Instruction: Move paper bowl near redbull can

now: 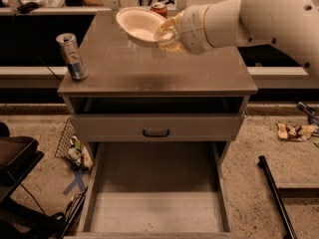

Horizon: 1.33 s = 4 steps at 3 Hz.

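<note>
Tool (167, 35) pinches bowl (139, 25) rim, holding it tilted above table (149, 76) at 12 o'clock; redbull can (72, 56) stands at table's 8 o'clock edge.

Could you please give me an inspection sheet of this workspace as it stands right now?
Surface: brown cabinet top; lower drawer pulled open.
Job's things: paper bowl tilted, lifted over the back of the top; Red Bull can upright at the front left corner, well apart from the bowl.
Clutter: orange soda can at the back edge.
Grippers: hand clamped on the bowl's right rim.
Cables: dark cable on the floor, left.
Surroundings: wire basket with litter, wrappers, black pole on the floor.
</note>
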Each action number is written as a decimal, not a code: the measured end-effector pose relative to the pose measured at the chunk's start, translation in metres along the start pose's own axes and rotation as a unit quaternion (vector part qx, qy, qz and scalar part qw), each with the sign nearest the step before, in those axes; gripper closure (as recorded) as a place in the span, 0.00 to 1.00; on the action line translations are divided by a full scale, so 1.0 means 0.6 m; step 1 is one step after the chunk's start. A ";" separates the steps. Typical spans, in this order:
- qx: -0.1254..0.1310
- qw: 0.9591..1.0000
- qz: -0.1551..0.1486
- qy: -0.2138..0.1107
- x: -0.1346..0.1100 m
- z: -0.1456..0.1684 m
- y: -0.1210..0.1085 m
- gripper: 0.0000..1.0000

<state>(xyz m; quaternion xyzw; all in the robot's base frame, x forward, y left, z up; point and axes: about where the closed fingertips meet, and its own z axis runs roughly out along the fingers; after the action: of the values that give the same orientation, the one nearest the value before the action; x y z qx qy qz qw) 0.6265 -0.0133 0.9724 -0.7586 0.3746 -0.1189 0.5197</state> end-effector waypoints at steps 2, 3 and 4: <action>-0.088 0.995 -0.055 -0.010 -0.017 0.097 0.034 1.00; -0.132 0.988 -0.082 -0.017 -0.023 0.149 0.054 1.00; -0.161 0.981 -0.105 -0.025 -0.033 0.184 0.073 1.00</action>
<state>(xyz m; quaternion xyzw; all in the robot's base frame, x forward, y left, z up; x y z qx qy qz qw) 0.6562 0.0698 0.8906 -0.8702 0.2943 -0.0921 0.3843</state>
